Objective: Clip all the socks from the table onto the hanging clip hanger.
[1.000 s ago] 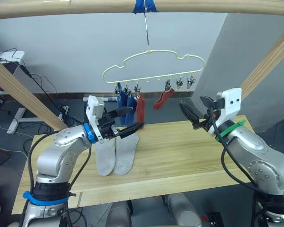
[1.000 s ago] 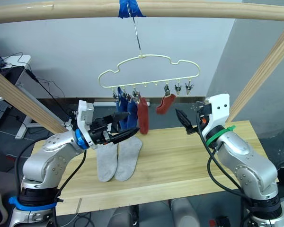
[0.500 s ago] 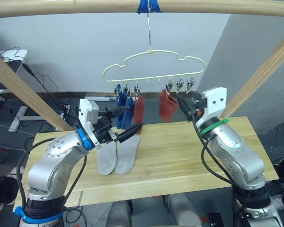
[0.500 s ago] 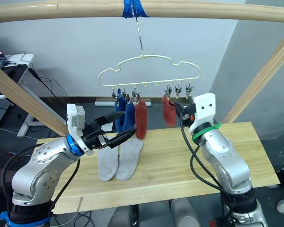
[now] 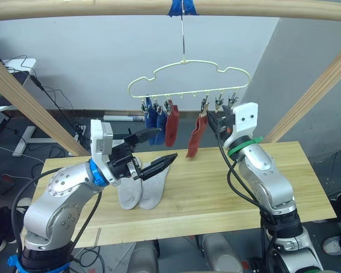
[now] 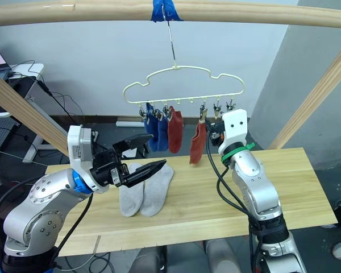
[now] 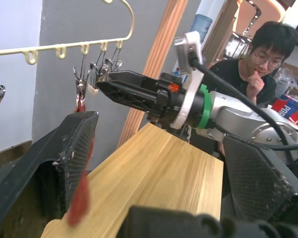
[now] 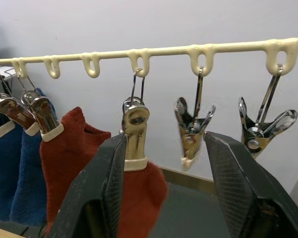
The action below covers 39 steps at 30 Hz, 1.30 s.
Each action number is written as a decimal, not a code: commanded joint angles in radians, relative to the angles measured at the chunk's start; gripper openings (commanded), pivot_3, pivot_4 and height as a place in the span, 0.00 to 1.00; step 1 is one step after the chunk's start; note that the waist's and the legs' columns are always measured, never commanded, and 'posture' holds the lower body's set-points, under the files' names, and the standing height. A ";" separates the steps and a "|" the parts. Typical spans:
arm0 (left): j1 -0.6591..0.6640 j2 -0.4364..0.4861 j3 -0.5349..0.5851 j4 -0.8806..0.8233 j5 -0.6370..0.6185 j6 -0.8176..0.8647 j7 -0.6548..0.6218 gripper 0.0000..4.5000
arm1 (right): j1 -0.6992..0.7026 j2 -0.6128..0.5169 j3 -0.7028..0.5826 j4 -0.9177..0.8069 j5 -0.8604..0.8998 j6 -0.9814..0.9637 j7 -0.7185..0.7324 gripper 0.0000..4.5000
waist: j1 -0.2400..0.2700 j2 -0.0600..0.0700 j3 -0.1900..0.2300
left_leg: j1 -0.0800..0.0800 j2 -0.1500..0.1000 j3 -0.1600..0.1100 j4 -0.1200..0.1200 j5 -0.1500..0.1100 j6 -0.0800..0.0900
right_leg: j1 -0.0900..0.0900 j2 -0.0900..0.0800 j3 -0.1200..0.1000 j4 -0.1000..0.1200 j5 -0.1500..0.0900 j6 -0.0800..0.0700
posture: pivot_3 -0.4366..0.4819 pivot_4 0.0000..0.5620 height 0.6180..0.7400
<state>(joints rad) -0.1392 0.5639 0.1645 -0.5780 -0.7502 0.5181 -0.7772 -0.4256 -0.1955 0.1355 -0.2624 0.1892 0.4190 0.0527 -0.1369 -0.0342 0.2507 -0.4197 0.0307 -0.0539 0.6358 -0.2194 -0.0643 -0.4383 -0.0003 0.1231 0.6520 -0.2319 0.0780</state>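
Observation:
The pale yellow clip hanger (image 5: 187, 79) hangs from the top beam. Two blue socks (image 5: 152, 116) and a rust red sock (image 5: 171, 122) are clipped at its left. A second red sock (image 5: 195, 136) hangs tilted from a clip further right. Two light grey socks (image 5: 141, 193) lie side by side on the table (image 5: 227, 187). My left gripper (image 5: 166, 143) is open high above the table, holding nothing. My right gripper (image 8: 164, 139) is open close to the hanger, by the second red sock's clip (image 8: 134, 124) and an empty clip (image 8: 189, 134).
Slanted wooden frame poles stand at the left (image 5: 23, 96) and right (image 5: 315, 96) of the table. Another empty clip (image 8: 260, 129) hangs at the hanger's right end. A person (image 7: 258, 54) sits beyond the table's right end.
My right gripper has swung in from the right up to the hanger's right-hand clips. The second red sock has swung on its clip. My left gripper has shifted slightly over the grey socks.

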 commanded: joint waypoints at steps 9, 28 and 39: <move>-0.003 -0.002 -0.007 -0.030 -0.004 -0.025 0.008 1.00 | -0.043 0.027 -0.057 0.032 -0.061 -0.033 0.008 0.57 | 0.001 0.000 0.000 | 0.000 0.000 0.000 0.000 0.000 0.000 | 0.000 0.000 0.000 0.000 0.002 -0.003 | 0.39 0.40 1.00; 0.007 0.002 -0.009 -0.039 -0.003 -0.023 0.018 1.00 | -0.096 0.058 -0.076 0.115 -0.130 -0.048 -0.002 0.57 | 0.001 0.000 0.000 | 0.002 0.000 0.000 0.000 0.000 0.000 | 0.000 0.000 0.000 0.005 0.001 -0.003 | 0.40 0.41 1.00; 0.002 0.005 -0.021 -0.037 -0.001 -0.024 0.024 1.00 | -0.136 0.113 -0.107 0.155 -0.114 -0.047 -0.001 0.57 | 0.001 0.000 0.000 | 0.002 0.000 0.000 0.001 0.000 0.000 | 0.000 0.001 0.000 0.006 0.002 -0.003 | 0.41 0.41 1.00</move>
<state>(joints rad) -0.1338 0.5635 0.1423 -0.5796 -0.7464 0.5136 -0.7530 -0.5398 -0.0874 0.0510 -0.0853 0.0638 0.3842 0.0559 -0.1356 -0.0341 0.2507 -0.4175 0.0306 -0.0541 0.6370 -0.2193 -0.0644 -0.4384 0.0001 0.1233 0.6578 -0.2304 0.0746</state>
